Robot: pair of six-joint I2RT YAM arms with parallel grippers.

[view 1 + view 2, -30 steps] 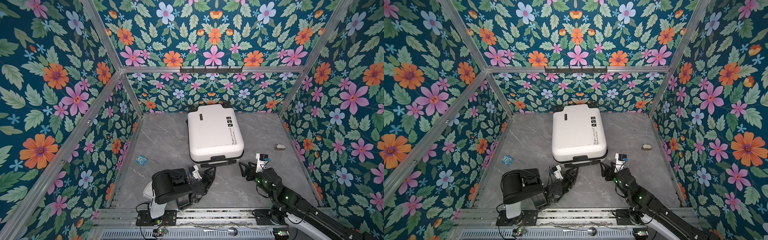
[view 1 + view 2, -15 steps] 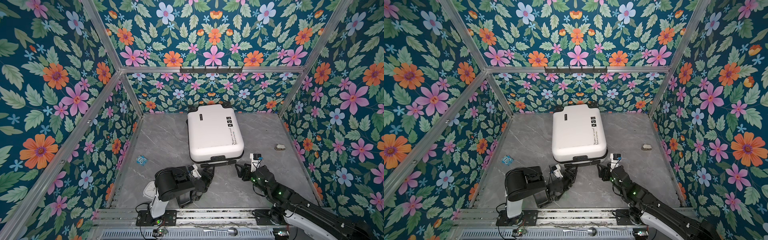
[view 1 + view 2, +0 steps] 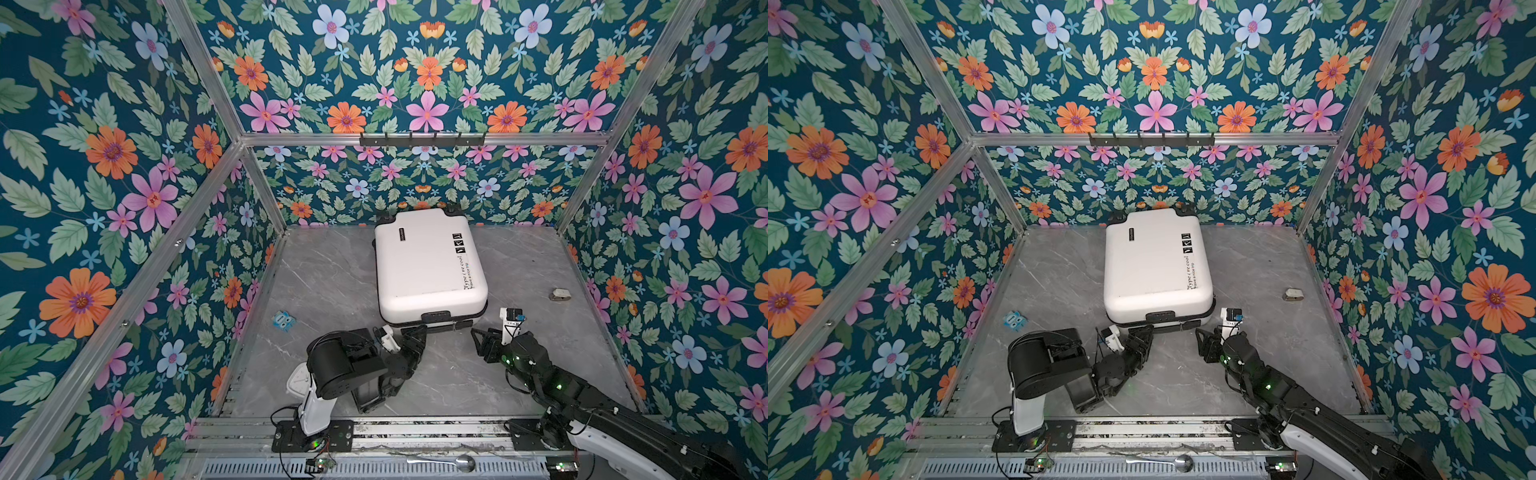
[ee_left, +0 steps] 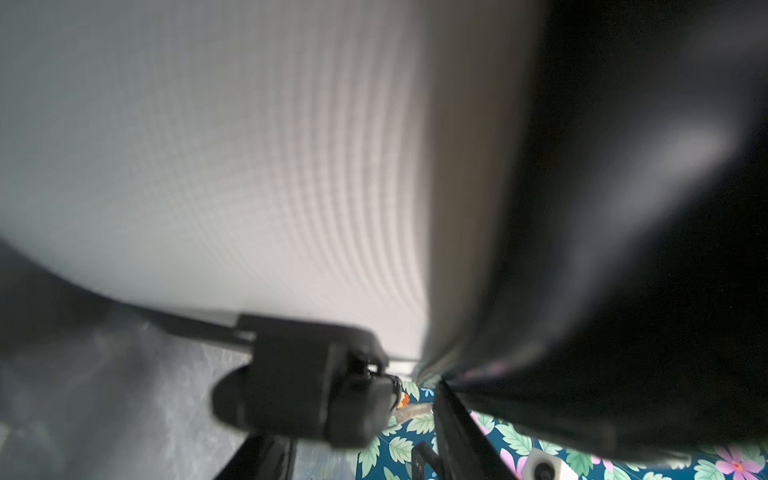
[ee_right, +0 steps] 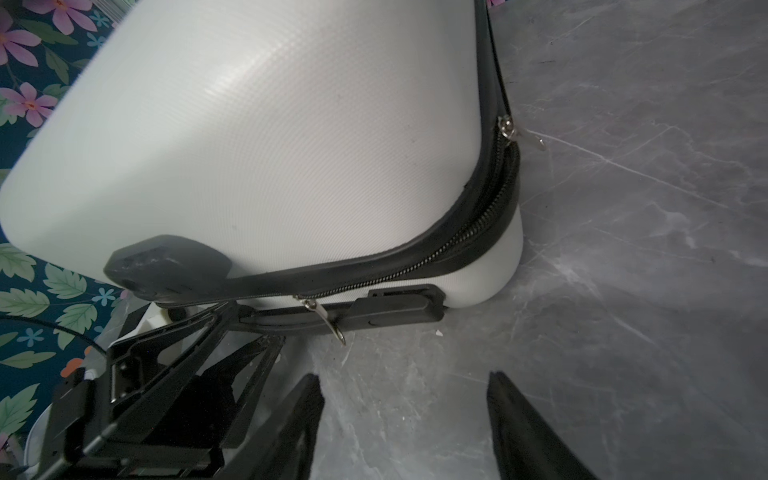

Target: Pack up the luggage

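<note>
In both top views the luggage (image 3: 428,266) (image 3: 1156,266) lies flat and closed on the grey marble desk (image 3: 332,282). It is in the middle, toward the back wall, with its black wheels (image 3: 385,217) at the wall and its black handle (image 3: 436,318) facing the two arms. The shell is white and glossy with rounded corners. It carries three small black icons, a line of black text along its right edge and a small black label near the back. The left arm (image 3: 345,365) has its jaws at the front edge of the luggage, just left of the handle. The right arm (image 3: 540,365) has its jaws near the front right corner, apart from the shell. A small blue object (image 3: 284,321) lies on the desk at the left and a small grey one (image 3: 560,295) at the right.

The left wrist view is blurred. The white shell (image 4: 208,166), finely ribbed, fills most of it, with a dark finger (image 4: 623,270) beside it.

In the right wrist view the shell shows a fine woven texture. A black zipper band (image 5: 478,232) runs around the corner with two metal pulls (image 5: 509,129) on it, and the handle (image 5: 395,307) sits below the band. The right jaws are spread, with only bare desk between the fingertips (image 5: 309,399). The left jaws are also spread, and one finger (image 5: 187,336) is under the handle's end. Whether it touches I cannot tell.
</note>
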